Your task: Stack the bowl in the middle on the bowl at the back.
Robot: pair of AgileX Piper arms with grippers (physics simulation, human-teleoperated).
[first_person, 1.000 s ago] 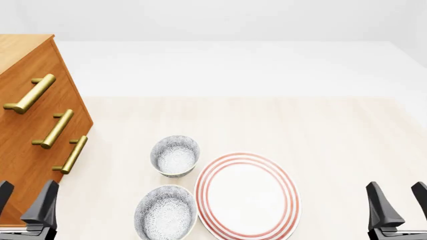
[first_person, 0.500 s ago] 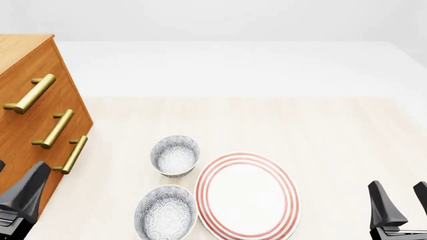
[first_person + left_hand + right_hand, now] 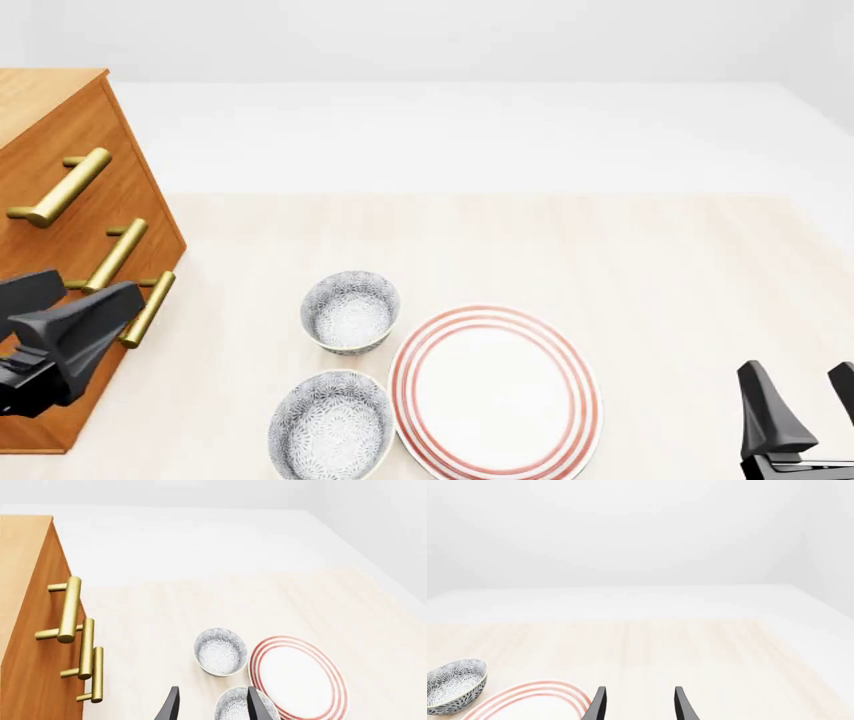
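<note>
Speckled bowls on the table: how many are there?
2. The bowl at the back stands left of the red-ringed plate; the bowl in the middle sits in front of it, nearer the arms. Neither is stacked yet.

Two speckled grey-and-white bowls, the bowl at the back (image 3: 221, 651) and the bowl in the middle (image 3: 237, 706), sit beside a red-ringed white plate (image 3: 297, 677) on the pale wooden worktop (image 3: 200, 610), the left gripper (image 3: 211, 711) spread wide near a brass-handled wooden cabinet (image 3: 33, 625).

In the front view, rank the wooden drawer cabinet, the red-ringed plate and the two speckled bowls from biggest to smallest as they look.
1. Drawer cabinet
2. Red-ringed plate
3. The nearer bowl looks slightly bigger than the farther bowl, but it is closer to the camera; it ranks third, the farther bowl last.
</note>
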